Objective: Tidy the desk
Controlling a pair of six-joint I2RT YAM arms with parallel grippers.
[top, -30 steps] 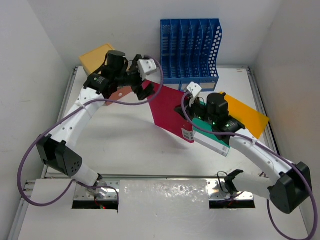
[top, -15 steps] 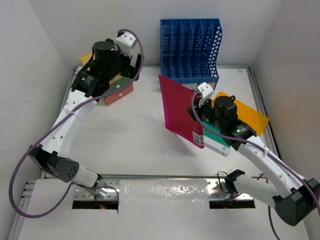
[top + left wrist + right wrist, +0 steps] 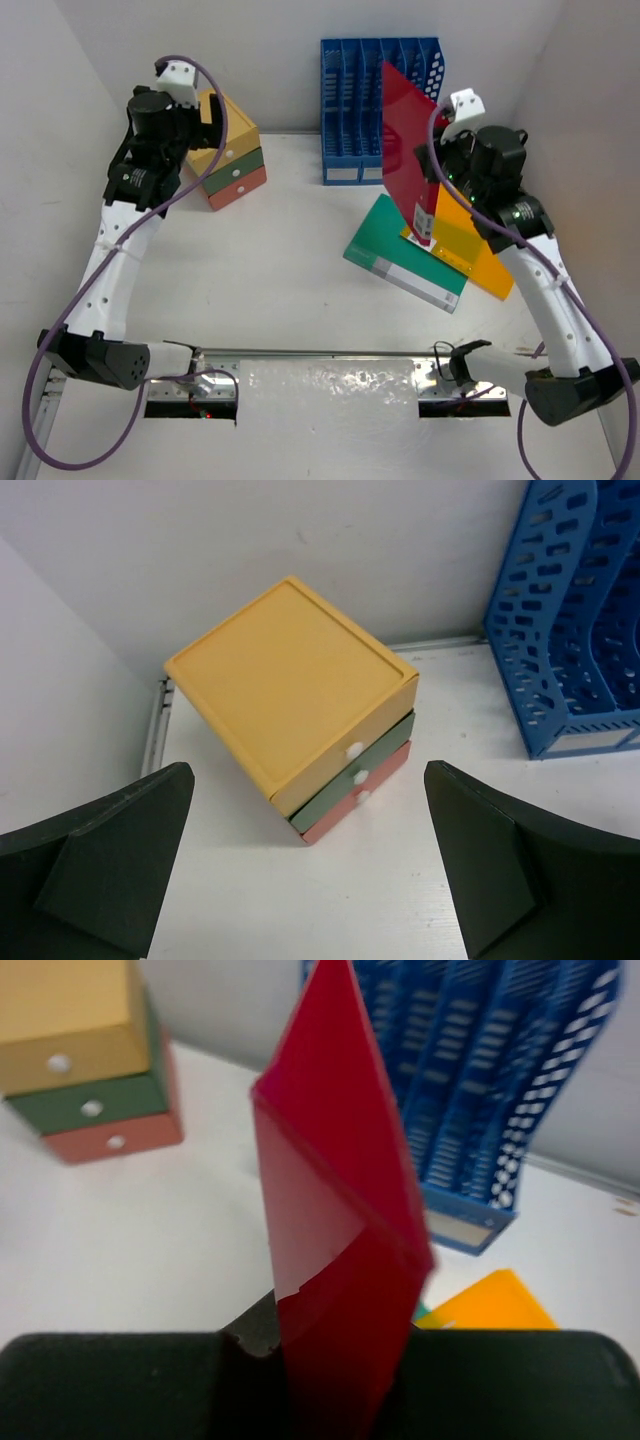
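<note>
The right gripper (image 3: pixel 330 1350) pinches an upright red plastic folder (image 3: pixel 340 1180) at two o'clock over the white flat desk (image 3: pixel 280 260) (near the blue slotted rack (image 3: pixel 355 100)). The left gripper (image 3: pixel 310 860), jaws wide apart, hovers over the yellow-green-orange drawer box (image 3: pixel 300 680) at eleven o'clock.

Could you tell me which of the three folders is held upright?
The red folder, gripped by the right fingers; green and orange lie flat on the desk.
</note>
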